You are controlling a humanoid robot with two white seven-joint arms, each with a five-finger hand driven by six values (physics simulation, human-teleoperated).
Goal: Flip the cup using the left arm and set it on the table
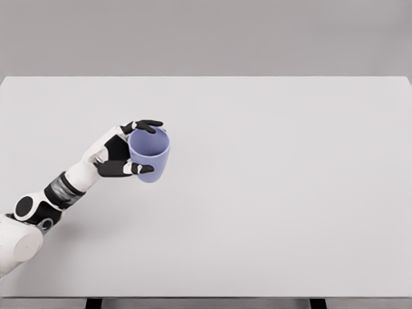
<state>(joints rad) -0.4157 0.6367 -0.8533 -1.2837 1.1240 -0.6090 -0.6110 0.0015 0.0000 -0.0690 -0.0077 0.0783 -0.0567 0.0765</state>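
The left hand [132,149] is closed around a lavender-blue cup [150,154], dark fingers [147,125] hooked over the far side of the rim and the thumb [129,169] pressed along the near wall. The cup sits left of the middle of the white table [290,193], mouth facing up and tilted a little toward the camera — whether its base touches the surface or hangs just above it cannot be told from this view.

The risk lies in the release. If the cup is not yet level, opening the fingers could let it tip over and roll across the smooth tabletop. The finger hooked over the rim (it appears to reach inside the mouth) could also drag the cup sideways as the hand pulls away. A gentle settling before letting go would guard against both. The right arm is out of view.
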